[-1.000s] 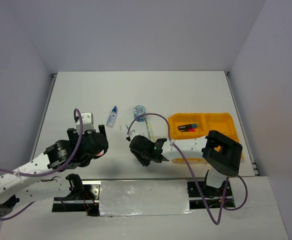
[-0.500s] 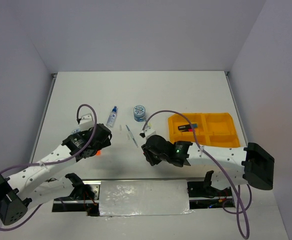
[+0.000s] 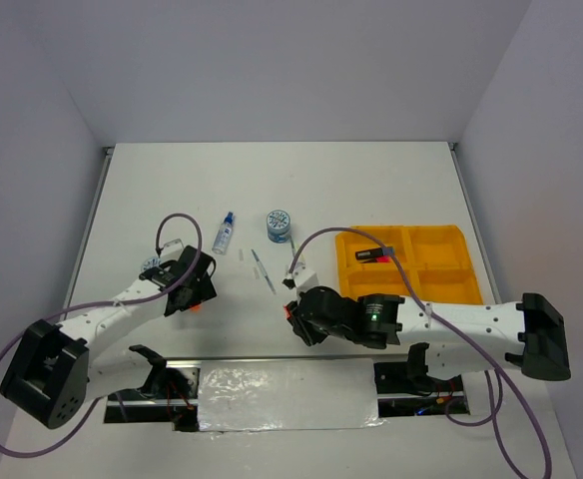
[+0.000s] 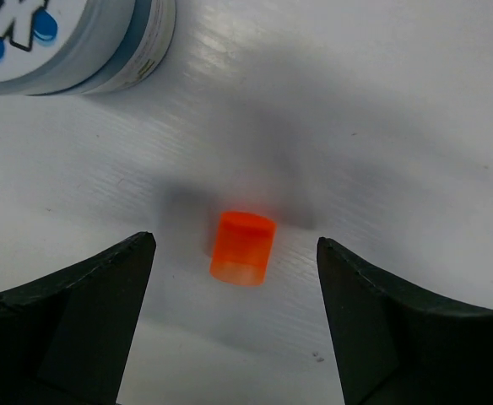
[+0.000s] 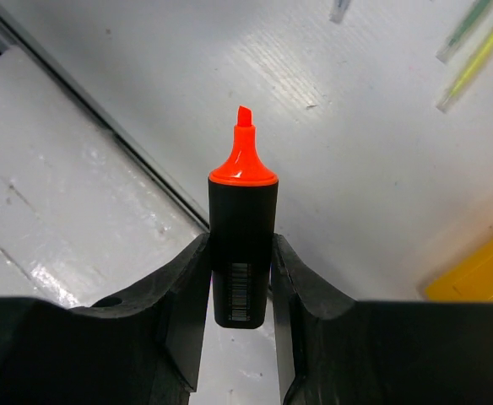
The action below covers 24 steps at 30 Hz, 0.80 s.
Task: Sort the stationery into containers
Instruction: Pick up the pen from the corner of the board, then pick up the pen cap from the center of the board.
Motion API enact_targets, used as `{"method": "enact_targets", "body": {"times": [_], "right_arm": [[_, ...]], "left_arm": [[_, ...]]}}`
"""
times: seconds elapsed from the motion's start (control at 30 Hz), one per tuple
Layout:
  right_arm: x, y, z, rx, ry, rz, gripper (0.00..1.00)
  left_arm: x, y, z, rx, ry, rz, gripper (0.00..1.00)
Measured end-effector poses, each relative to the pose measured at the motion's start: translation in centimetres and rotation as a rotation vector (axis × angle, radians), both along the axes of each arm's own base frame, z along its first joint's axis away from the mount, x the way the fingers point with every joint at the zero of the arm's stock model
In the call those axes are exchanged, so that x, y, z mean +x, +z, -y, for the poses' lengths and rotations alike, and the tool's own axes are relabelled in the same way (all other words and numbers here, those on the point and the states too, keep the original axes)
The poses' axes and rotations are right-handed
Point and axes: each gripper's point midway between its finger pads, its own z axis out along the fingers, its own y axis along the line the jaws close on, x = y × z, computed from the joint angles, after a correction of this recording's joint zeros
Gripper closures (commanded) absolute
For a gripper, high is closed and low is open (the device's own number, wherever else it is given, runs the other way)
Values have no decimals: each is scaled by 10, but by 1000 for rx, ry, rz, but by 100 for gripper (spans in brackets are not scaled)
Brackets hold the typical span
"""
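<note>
**A:** Logging the top view first. Left end effector sits low over the white worktop, left of centre. Right end effector is near the front edge, left of the orange-yellow four-compartment plastic tray.

**B:** Tray contents? Loose items?

**A:** Short black capped highlighters lie in the far-left compartment. Loose on the worktop are a blue-capped clear bottle, a round blue-white pot and a thin pen.

**B:** Left wrist view?

**A:** Jaws wide, one on each side of a small translucent orange cap that stands upright on the worktop. Neither touches it. A second blue-white pot is at upper left.

**B:** Right wrist view?

**A:** Jaws narrow, clamped on the barrel of an uncapped black highlighter with an orange tip, tip pointing away. Thin yellow-green pens lie at upper right. A corner of the tray shows at the right edge.
</note>
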Motion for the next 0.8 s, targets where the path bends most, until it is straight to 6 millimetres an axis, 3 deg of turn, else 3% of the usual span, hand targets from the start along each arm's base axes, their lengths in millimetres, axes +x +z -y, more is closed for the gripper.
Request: {"method": "enact_targets", "body": {"times": [0.07,0.23,0.37,0.43,0.53,0.7,0.8], "right_arm": [[-6,7,-1,21,11,8,100],[-17,11,0,7,25,17,100],[-24,18,-2,-9,34,30,100],[-27,23,-5,-5,41,39,100],[-30,31,-11,15,55,48,100],[-32,33,-19,53,82,57,100],[-35,29,-26,102,123,67,100]], "left_arm": [[-3,-10,-1,-5,-7,-28,19],[-3,-16,1,-21,-16,-26,24],[-2,-16,2,-31,-32,-8,41],[-1,-16,3,-38,-35,4,56],[1,-15,6,-57,-40,20,89],[2,-9,20,-129,-82,33,94],[6,19,36,-218,-138,115,95]]}}
